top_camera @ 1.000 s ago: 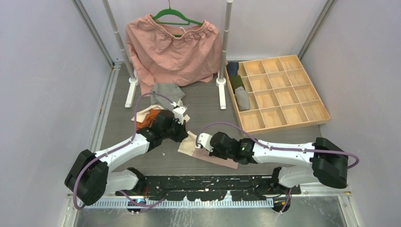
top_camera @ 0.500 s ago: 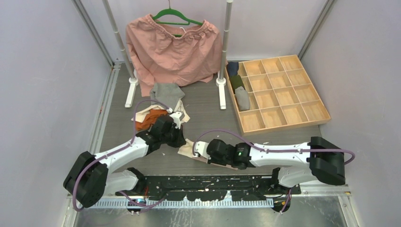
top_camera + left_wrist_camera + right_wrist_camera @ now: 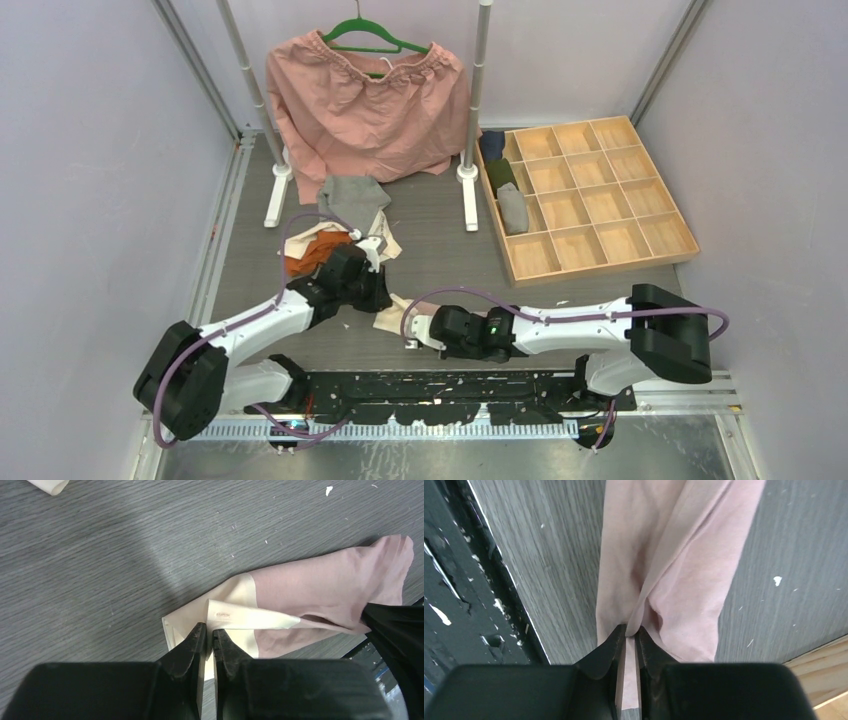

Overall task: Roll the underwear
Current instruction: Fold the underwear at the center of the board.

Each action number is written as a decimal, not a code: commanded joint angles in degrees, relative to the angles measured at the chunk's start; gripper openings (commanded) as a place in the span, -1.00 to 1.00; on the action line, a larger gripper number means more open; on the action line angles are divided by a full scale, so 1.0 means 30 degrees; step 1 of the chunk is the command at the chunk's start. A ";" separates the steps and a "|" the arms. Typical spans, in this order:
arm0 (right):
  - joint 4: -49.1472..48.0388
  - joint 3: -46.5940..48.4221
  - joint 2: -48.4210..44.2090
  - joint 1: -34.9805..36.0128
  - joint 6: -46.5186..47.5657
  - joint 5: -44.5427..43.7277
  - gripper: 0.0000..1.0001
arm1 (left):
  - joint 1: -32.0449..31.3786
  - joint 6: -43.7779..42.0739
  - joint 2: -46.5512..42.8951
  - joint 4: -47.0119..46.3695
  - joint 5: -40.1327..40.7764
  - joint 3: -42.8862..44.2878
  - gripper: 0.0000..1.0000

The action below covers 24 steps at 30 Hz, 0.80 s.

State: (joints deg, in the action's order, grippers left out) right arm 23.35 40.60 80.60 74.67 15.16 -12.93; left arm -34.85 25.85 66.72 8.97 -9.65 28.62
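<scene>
One pair of underwear [image 3: 320, 580], dusty pink with a cream band, is lying stretched out on the table [image 3: 440, 225], left of the wooden tray [image 3: 605, 264] and nearer the arms than it. The left gripper [image 3: 209, 632] is nipping the folded cream end, its jaws all but closed with only a sliver showing between them. The right gripper [image 3: 628, 630] is pinching the pink end the same way, with cloth bunching into its tips. To my eye they are folding one long edge over the rest of the piece, towards the arms, ready for rolling, which isn't begun yet. The pile [image 3: 318, 250] is waiting farther left of the tray, and rolled cloths [image 3: 512, 208] are sitting in the tray's left-hand compartments.
</scene>
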 commanded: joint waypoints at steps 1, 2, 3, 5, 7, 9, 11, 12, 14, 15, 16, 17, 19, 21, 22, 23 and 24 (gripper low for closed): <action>0.0832 0.0697 0.0418 0.0113 0.0408 0.0296 -0.61 | 0.0063 0.0688 -0.1255 0.0255 0.0228 -0.0433 -0.71; 0.0818 0.0718 0.0438 0.0108 0.0416 0.0321 -0.58 | 0.0060 0.0813 -0.1456 0.0330 0.0344 -0.0559 -0.69; 0.0776 0.0716 0.0391 0.0118 0.0425 0.0372 -0.55 | 0.0049 0.0898 -0.1642 0.0410 0.0382 -0.0599 -0.68; 0.0680 0.0680 0.0213 0.0109 0.0427 0.0411 -0.51 | 0.0066 0.1011 -0.1997 0.0770 0.0615 -0.0641 -0.67; 0.0598 0.0600 -0.0021 0.0125 0.0421 0.0409 -0.47 | 0.0073 0.1080 -0.2254 0.1028 0.0710 -0.0620 -0.66; 0.0569 0.0558 -0.0324 0.0113 0.0370 0.0397 -0.44 | 0.0048 0.1048 -0.2489 0.1234 0.0697 -0.0613 -0.64; 0.0550 0.0508 -0.0740 0.0115 0.0330 0.0420 -0.37 | 0.0063 0.1024 -0.2773 0.1398 0.0591 -0.0642 -0.64; 0.0523 0.0435 -0.0957 0.0126 0.0304 0.0374 -0.32 | 0.0051 0.1020 -0.2971 0.1465 0.0493 -0.0661 -0.63; 0.0339 0.0301 -0.1382 0.0123 0.0260 0.0384 -0.29 | 0.0068 0.1176 -0.3472 0.1668 0.0396 -0.0756 -0.61; 0.0244 0.0223 -0.1601 0.0120 0.0229 0.0413 -0.28 | 0.0048 0.1226 -0.3654 0.1755 0.0378 -0.0840 -0.59; 0.0177 0.0169 -0.1834 0.0109 0.0200 0.0373 -0.28 | 0.0067 0.1338 -0.3945 0.1843 0.0361 -0.0927 -0.56; 0.0117 0.0111 -0.1999 0.0107 0.0196 0.0357 -0.28 | 0.0066 0.1403 -0.4184 0.1942 0.0351 -0.1063 -0.54; 0.0043 0.0030 -0.2331 0.0128 0.0179 0.0363 -0.28 | 0.0052 0.1573 -0.4590 0.2192 0.0407 -0.1250 -0.48; -0.0017 0.0023 -0.2643 0.0115 0.0113 0.0355 -0.29 | 0.0058 0.1742 -0.4997 0.2592 0.0648 -0.1387 -0.46; -0.0070 0.0034 -0.2766 0.0115 0.0083 0.0318 -0.28 | 0.0055 0.1882 -0.5253 0.2839 0.0956 -0.1435 -0.46; -0.0126 0.0057 -0.2913 0.0126 0.0035 0.0277 -0.28 | 0.0050 0.1980 -0.5526 0.3037 0.1180 -0.1460 -0.46; -0.0199 0.0049 -0.3053 0.0113 0.0007 0.0205 -0.29 | 0.0053 0.2095 -0.5842 0.3292 0.1439 -0.1433 -0.46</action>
State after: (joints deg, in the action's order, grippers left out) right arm 24.77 40.75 74.08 74.67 15.90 -12.03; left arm -34.85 30.26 52.27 15.84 -7.88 24.62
